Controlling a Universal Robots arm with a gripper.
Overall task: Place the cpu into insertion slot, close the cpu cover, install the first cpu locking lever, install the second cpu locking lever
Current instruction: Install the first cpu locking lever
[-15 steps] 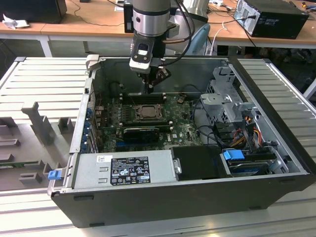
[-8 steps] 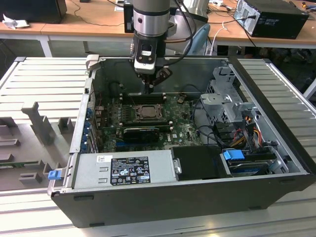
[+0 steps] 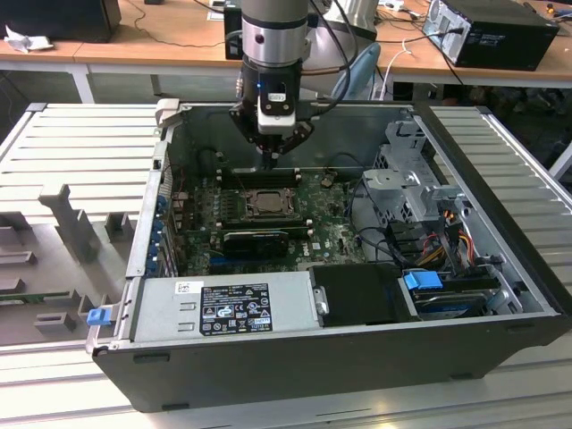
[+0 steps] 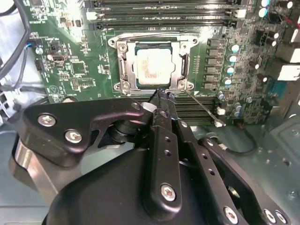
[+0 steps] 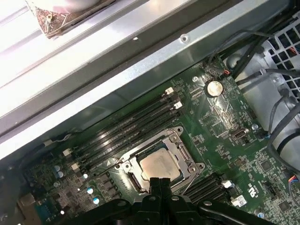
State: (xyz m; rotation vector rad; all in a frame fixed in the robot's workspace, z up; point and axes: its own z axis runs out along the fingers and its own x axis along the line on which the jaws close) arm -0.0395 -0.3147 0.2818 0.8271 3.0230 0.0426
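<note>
Closed was the state of the end effector (image 4: 161, 96): in both wrist views its two black fingers (image 4: 165, 140) were pressed together along their length, and I saw nothing held between them. Its tips hung just over one edge of the square slot (image 4: 157, 46) on the green circuit board (image 4: 75, 70), close to one corner. Whether they touched the metal or stayed a little above it, I could not tell. The cpu (image 4: 151, 65) lay flat in the slot with its pale top upward, just beyond the tips, toward the middle of the slot. The silvery cover (image 4: 123, 65) seemed to be folded down around it, because its frame lay flat on all sides and the cpu showed through the window. From the corner nearest to the tips a thin lever (image 4: 201, 107) ran obliquely away from the slot, across the black memory slots (image 4: 229, 108) beside it. Its long axis therefore pointed outward from the cover and not along the cover's edge, so I judged this lever as not yet locked. In the exterior view the end effector stood upright inside the open computer case (image 3: 295, 357), over the side of the slot farther from that camera.
</note>
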